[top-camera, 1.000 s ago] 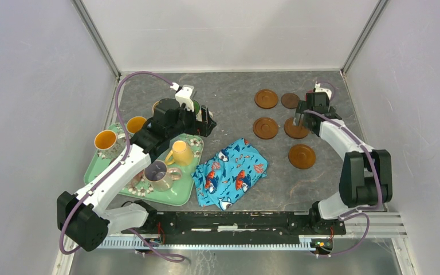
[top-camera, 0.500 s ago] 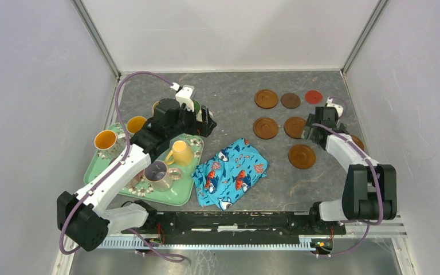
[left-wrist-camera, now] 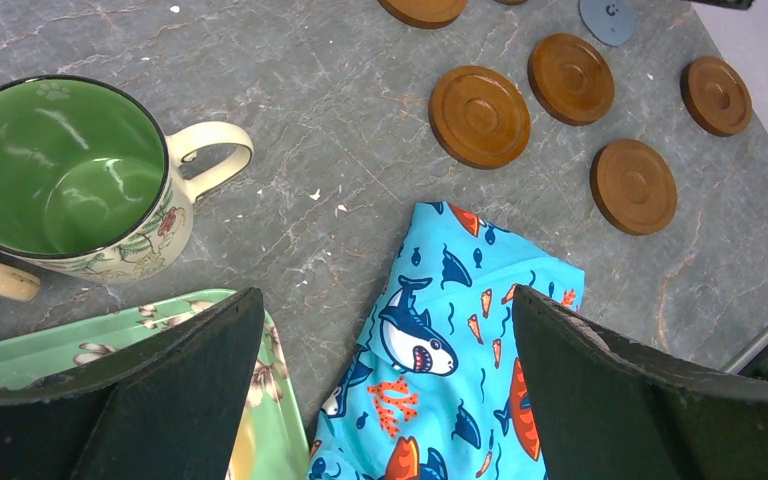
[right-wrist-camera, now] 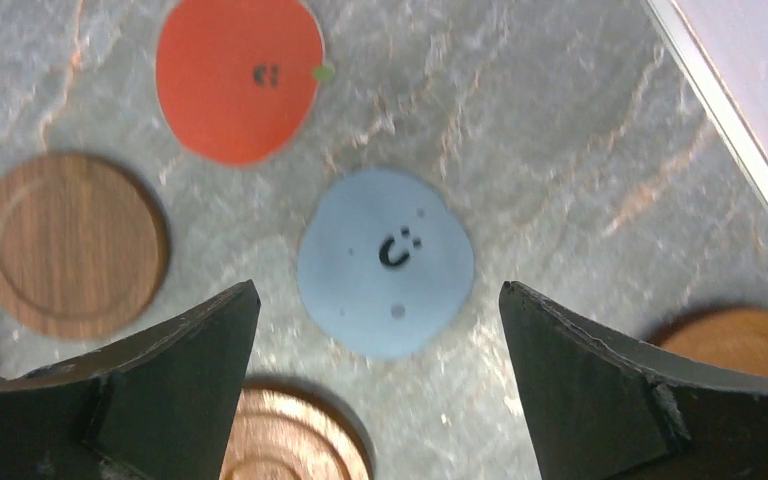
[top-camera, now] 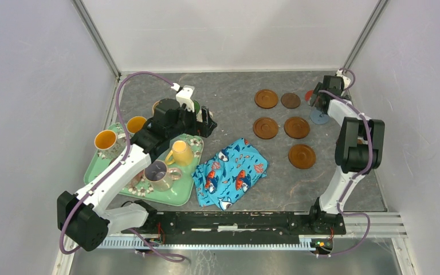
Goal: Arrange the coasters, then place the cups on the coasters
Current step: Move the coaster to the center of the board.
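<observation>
Five brown coasters (top-camera: 265,128) lie in loose rows at the far right; another brown one (left-wrist-camera: 716,95) shows in the left wrist view. My right gripper (top-camera: 319,102) hovers open over the blue-grey coaster (right-wrist-camera: 386,260), with the red coaster (right-wrist-camera: 238,75) just beyond and nothing between its fingers. My left gripper (top-camera: 206,122) hangs open between the tray and the cloth, beside the cream mug with a green inside (left-wrist-camera: 60,175). Orange-lined cups (top-camera: 106,140), a yellow cup (top-camera: 180,153) and a lilac-lined cup (top-camera: 157,173) stand on the green tray (top-camera: 175,197).
A blue fish-print cloth (top-camera: 232,172) lies crumpled in the middle front, right of the tray. The back and right walls (top-camera: 372,86) close in near the right gripper. The right arm's elbow (top-camera: 358,140) stands over the right side of the table.
The right arm swung from over the middle coasters toward the far right corner, uncovering the red and blue-grey coasters. The left arm stayed still.
</observation>
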Robot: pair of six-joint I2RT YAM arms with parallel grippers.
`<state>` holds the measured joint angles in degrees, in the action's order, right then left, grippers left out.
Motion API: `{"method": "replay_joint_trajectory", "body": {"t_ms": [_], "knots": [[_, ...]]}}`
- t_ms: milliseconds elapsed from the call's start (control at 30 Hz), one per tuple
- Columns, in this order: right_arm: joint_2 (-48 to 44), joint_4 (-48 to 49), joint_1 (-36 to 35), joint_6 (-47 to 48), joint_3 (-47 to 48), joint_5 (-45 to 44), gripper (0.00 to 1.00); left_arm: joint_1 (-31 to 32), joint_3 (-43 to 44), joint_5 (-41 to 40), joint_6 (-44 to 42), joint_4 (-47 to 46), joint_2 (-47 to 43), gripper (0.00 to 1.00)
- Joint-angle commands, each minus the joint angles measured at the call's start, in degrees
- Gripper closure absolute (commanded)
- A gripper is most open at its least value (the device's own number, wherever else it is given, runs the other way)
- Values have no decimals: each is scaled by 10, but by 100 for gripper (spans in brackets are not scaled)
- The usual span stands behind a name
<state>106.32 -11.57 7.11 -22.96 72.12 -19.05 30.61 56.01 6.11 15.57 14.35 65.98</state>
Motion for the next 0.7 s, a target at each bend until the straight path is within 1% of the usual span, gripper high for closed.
{"method": "replay_joint_trajectory", "body": {"t_ms": [0, 200, 667], "knots": [[50, -3, 13, -3, 81, -2, 2, -3, 1, 3, 2, -25, -11, 0], [103, -26, 20, 8, 137, -8, 2, -3, 2, 6, 2, -26, -11, 0], [143, -25, 28, 26, 140, -15, 2, -3, 1, 8, 3, -27, -8, 0]]}}
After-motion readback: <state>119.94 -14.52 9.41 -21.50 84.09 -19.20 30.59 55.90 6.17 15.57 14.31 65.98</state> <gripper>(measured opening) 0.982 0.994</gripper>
